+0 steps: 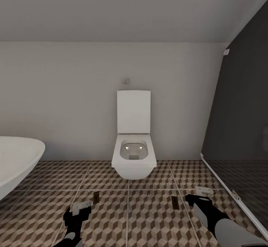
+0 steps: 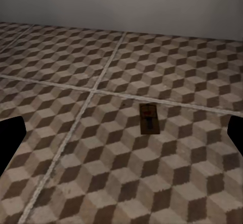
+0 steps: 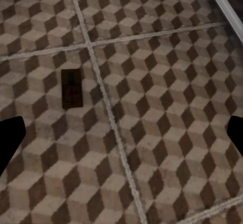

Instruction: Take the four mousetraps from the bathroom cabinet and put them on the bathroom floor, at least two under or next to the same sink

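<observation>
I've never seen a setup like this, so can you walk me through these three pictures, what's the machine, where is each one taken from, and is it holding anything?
These are simulator renders from a wheeled robot with two arms. The wide picture comes from a camera on its head, looking down into a bathroom: a white toilet against the wall, a sink at the left, and a patterned tile floor. The left gripper and right gripper reach in from below. The other two pictures come from cameras near each gripper, looking along its fingers. Both grippers are open and hold nothing. Two small mousetraps lie flat on the tiles: one mousetrap ahead of the left gripper, another mousetrap near the right.
</observation>
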You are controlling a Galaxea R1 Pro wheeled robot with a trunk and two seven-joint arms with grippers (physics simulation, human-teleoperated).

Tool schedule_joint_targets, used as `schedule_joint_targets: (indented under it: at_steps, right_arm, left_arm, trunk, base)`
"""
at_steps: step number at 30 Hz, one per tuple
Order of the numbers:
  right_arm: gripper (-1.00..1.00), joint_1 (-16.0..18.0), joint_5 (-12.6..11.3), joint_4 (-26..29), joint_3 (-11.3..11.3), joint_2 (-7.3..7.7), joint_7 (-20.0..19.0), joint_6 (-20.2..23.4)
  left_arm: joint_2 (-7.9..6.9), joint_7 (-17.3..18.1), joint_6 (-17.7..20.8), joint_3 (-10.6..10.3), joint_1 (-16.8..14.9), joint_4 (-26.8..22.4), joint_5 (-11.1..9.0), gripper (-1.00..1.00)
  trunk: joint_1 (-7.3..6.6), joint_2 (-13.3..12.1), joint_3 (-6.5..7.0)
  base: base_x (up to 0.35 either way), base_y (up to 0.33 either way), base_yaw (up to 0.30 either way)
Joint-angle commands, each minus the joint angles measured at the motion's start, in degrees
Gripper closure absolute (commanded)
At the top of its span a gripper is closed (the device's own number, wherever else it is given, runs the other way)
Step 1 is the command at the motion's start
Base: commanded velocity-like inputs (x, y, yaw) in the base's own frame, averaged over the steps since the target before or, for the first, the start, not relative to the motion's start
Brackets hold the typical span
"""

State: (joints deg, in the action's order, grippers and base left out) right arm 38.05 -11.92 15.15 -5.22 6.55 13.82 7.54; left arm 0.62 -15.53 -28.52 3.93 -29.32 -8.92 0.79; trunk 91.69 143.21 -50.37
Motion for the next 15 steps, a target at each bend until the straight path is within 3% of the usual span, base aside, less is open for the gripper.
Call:
schedule_joint_targets:
  at_steps: [1, 15]
  right_arm:
    - [-1.00, 0.00, -0.47, 0.14, -0.49, 0.04, 0.33, 0.37]
    - [-1.00, 0.00, -0.47, 0.30, -0.49, 0.05, 0.33, 0.37]
  left_arm:
    - [0.04, 0.06, -0.22, 0.38, -0.04, 0.04, 0.09, -1.00]
    - [0.08, -0.02, -0.24, 0.37, -0.04, 0.04, 0.09, -1.00]
  trunk:
    - [-0.01, 0.03, -0.06]
    - [-0.01, 0.03, -0.06]
  base:
    - [0.000, 0.000, 0.000]
    - [0.000, 0.000, 0.000]
